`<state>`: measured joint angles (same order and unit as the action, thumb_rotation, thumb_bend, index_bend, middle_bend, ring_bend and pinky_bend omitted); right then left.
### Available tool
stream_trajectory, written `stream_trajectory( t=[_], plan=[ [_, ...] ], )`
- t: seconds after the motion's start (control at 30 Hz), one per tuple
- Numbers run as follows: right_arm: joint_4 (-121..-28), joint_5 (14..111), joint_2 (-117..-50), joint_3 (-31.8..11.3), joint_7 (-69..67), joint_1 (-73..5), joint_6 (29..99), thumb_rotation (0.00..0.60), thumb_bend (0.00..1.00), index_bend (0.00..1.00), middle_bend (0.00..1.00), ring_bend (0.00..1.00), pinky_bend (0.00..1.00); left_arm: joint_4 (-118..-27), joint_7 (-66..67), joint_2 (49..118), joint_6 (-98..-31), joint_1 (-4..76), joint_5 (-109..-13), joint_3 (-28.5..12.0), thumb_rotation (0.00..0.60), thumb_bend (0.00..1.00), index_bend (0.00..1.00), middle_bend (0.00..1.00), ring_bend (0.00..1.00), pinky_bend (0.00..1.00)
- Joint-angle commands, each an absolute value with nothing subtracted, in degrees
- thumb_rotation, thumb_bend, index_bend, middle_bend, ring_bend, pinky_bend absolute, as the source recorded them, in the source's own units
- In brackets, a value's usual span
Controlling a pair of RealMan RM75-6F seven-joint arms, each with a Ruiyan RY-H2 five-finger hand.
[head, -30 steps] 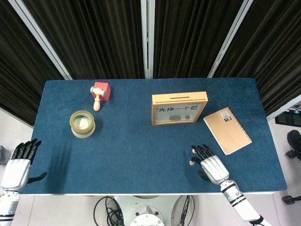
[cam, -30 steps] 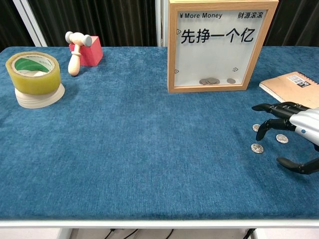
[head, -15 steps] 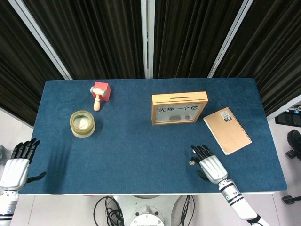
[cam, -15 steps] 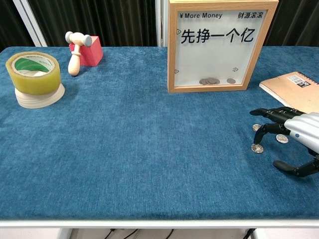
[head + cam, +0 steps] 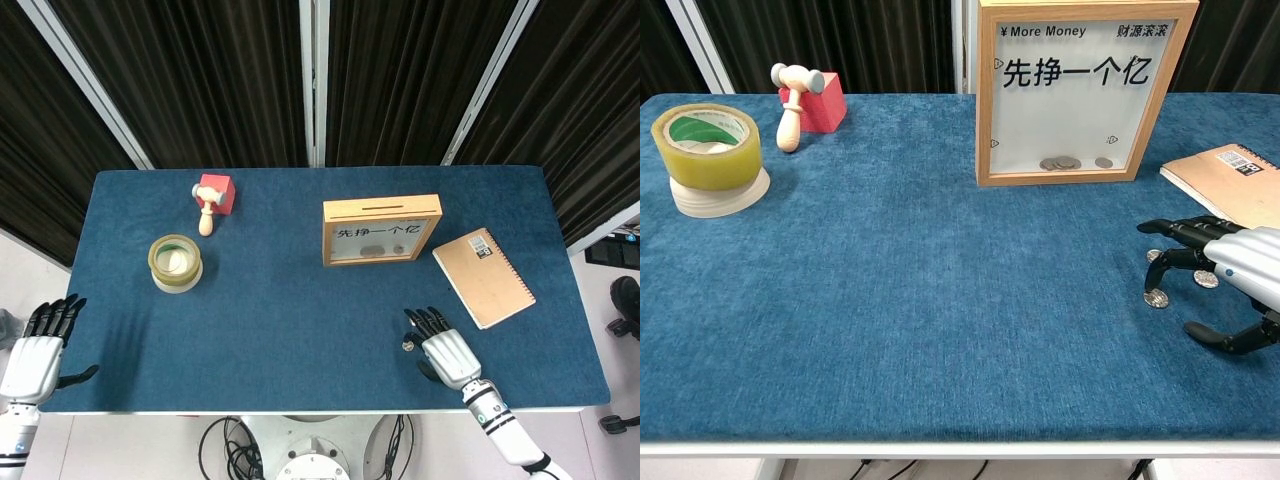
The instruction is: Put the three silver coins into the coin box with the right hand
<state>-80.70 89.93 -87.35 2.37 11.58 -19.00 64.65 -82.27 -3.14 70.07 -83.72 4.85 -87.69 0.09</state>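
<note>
Three silver coins lie on the blue cloth at the near right: one [image 5: 1156,298] in front, one [image 5: 1154,256] behind it, and one [image 5: 1207,279] partly under my fingers. My right hand [image 5: 1230,275] hovers palm down over them, fingers spread and thumb apart, holding nothing. One fingertip [image 5: 1151,284] comes down right at the front coin [image 5: 407,346]. The wooden coin box [image 5: 381,229] stands upright further back with its slot on top and several coins behind its window [image 5: 1070,162]. My left hand [image 5: 38,350] hangs off the table's left edge, fingers apart and empty.
A brown notebook [image 5: 483,276] lies to the right of the coin box, close behind my right hand. A roll of yellow tape [image 5: 175,262] and a red block with a wooden hammer [image 5: 214,193] stand at the far left.
My right hand has crept a little to the left and lower, bringing its fingertips down at the front coin. The coins and the left hand have not moved.
</note>
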Motion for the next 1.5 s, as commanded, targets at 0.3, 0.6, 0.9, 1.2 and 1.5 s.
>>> stream_trajectory(
  t=[0.3,0.6,0.9,1.2,1.5],
  plan=[
    [-80.11,88.87,-87.94,2.59,12.51,-19.32,63.94,0.6,0.33,0.42,0.0,0.0,0.0,-81.92,-3.68,70.0,-83.33,5.12,-87.52,-0.03,0.6,0.0,0.06,0.01,0.0,0.0],
    [-79.04,88.88,-88.72,2.62,12.96,-19.36,64.6,0.6,0.33,0.49,0.0,0.0,0.0,-80.79,-4.53,70.47,-83.12,5.29,-87.47,-0.08,0.6,0.0,0.06,0.01,0.0,0.0],
    [-77.93,89.12,-89.6,2.57,13.67,-19.08,65.99,0.6,0.33,0.54,0.0,0.0,0.0,-79.96,-5.48,70.77,-83.24,5.28,-87.54,-0.06,0.6,0.0,0.06,0.01,0.0,0.0],
    [-76.37,89.48,-90.64,2.42,13.89,-18.99,67.05,0.6,0.33,0.57,0.0,0.0,0.0,-79.45,-6.12,70.98,-83.11,5.31,-87.71,0.13,0.6,0.0,0.06,0.01,0.0,0.0],
    [-74.9,89.79,-91.55,2.22,14.33,-18.93,68.04,0.6,0.33,0.58,0.0,0.0,0.0,-79.05,-6.42,71.14,-83.08,5.3,-87.77,0.25,0.6,0.0,0.06,0.01,0.0,0.0]
  ],
)
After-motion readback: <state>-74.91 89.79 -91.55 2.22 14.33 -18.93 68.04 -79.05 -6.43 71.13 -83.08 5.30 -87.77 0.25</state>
